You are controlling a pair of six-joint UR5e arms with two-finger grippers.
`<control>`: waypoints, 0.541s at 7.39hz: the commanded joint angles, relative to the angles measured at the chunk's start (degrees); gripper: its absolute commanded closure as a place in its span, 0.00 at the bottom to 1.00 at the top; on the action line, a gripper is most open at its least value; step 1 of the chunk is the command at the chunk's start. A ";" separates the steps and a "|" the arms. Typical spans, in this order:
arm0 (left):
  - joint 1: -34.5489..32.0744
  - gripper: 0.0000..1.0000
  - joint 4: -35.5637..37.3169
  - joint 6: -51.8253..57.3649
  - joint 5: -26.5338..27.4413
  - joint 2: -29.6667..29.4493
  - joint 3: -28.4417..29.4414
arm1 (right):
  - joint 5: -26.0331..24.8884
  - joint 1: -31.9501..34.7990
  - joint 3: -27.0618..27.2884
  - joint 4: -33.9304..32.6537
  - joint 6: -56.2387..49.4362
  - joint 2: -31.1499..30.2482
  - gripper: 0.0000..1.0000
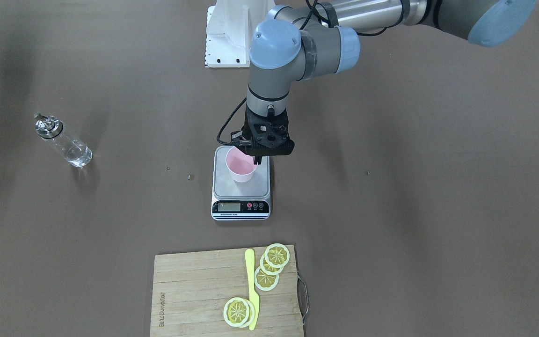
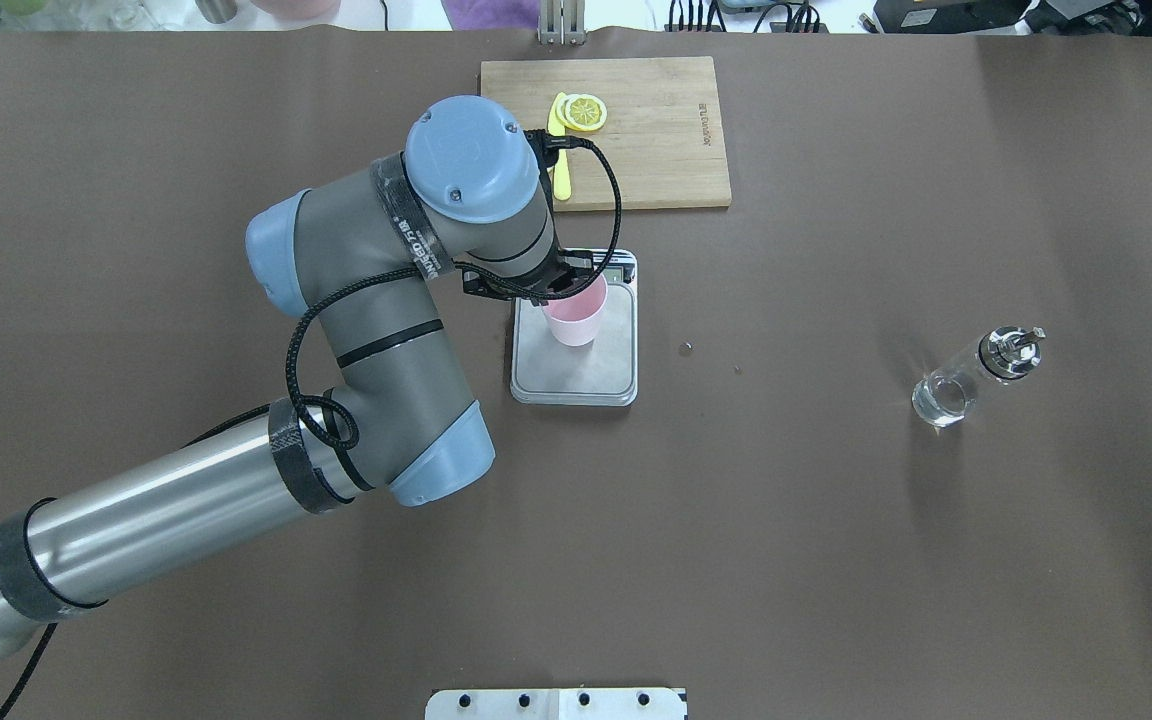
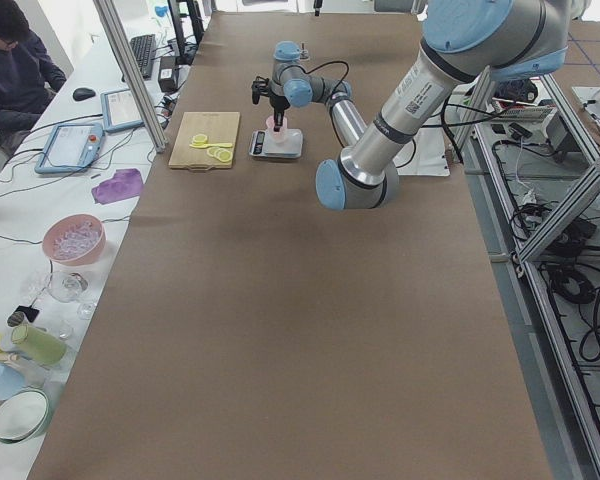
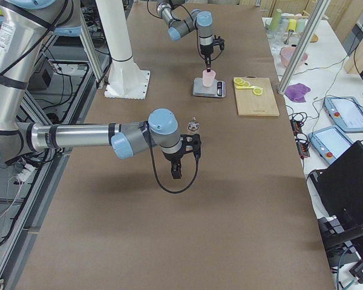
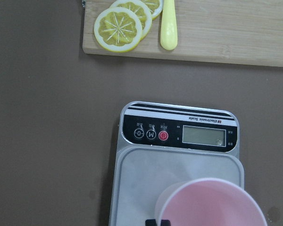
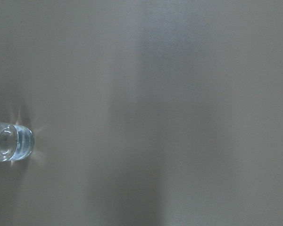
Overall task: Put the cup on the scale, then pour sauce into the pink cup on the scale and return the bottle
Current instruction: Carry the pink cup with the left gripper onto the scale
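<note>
The pale pink cup [image 1: 240,168] stands upright on the scale [image 1: 246,191], toward the platform's back. My left gripper [image 1: 256,160] reaches down from above and is shut on the cup's rim, on the side toward my left. The left wrist view shows the cup [image 5: 210,205] on the scale [image 5: 179,134]. The glass bottle [image 2: 976,375] holds clear sauce and stands alone on the table, far off on my right side. My right gripper [image 4: 176,172] shows only in the exterior right view, hanging well above the table, off to the side of the bottle [image 4: 193,125]; I cannot tell if it is open.
A wooden cutting board [image 1: 194,285] with lemon slices [image 1: 276,255] and a yellow knife [image 1: 252,290] lies beyond the scale, away from my base. The white mount plate [image 1: 225,42] sits by my base. Brown table surface lies between scale and bottle.
</note>
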 commanded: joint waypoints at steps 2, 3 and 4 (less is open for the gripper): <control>0.24 0.90 -1.67 -0.02 0.11 0.26 0.33 | 0.05 0.00 -0.18 0.08 0.00 0.00 0.00; 0.77 0.72 -1.94 -0.20 0.37 0.26 0.33 | 0.05 0.00 -0.26 0.08 0.00 0.00 0.00; 1.38 0.68 -2.64 -0.11 2.11 0.44 0.42 | 0.05 0.00 -0.26 0.00 0.00 0.00 0.00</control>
